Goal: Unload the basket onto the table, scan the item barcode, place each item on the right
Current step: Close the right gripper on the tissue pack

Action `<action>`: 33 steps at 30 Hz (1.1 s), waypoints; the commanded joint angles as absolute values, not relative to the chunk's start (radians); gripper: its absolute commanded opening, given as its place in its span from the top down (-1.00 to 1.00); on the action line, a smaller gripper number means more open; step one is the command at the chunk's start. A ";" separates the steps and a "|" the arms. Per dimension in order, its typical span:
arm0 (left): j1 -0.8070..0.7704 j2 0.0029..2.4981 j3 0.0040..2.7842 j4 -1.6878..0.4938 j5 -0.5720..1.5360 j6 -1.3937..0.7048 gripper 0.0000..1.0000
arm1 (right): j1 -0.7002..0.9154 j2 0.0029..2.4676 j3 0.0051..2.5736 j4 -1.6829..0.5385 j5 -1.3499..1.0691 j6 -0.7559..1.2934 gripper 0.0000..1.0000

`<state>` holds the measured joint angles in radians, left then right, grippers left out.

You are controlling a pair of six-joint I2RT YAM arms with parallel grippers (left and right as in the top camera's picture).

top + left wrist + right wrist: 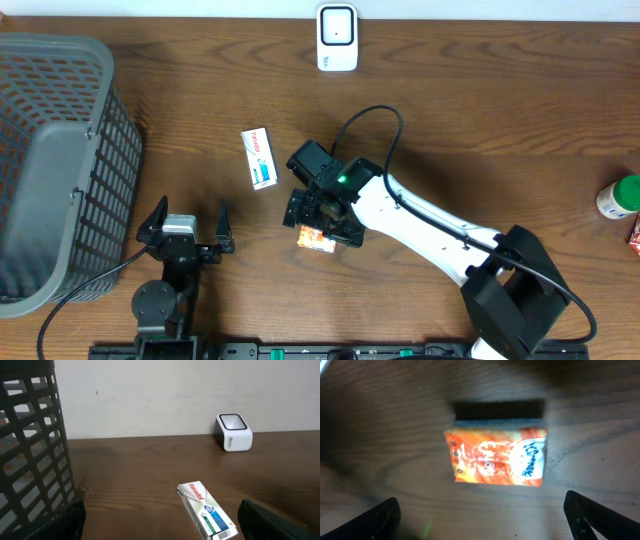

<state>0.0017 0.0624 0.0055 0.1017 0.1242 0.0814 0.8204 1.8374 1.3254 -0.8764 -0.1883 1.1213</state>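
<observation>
— What is seen beneath the right tool (482, 519)?
— An orange packet (496, 456) is seen lying flat on the wooden counter (390, 425), its blurred print turned up.
— Is it gripped?
— No. The fingers (379, 518) are spread wide, one at each lower corner, apart from it.

A mock shop checkout on a wooden bench (480, 120): a white barcode scanner (337, 37), a grey shopping basket (105, 170), a Panadol box (259, 158), a plain wall (150, 395) behind
</observation>
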 commanded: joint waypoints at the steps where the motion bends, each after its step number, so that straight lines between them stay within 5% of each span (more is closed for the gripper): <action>1: 0.001 0.057 0.005 0.105 0.115 0.076 -0.93 | 0.805 1.853 1.328 -0.880 -0.153 1.148 -0.99; 33: 0.001 0.057 0.005 0.105 0.115 0.076 -0.92 | 0.799 2.110 1.418 -0.955 -0.133 0.933 -0.87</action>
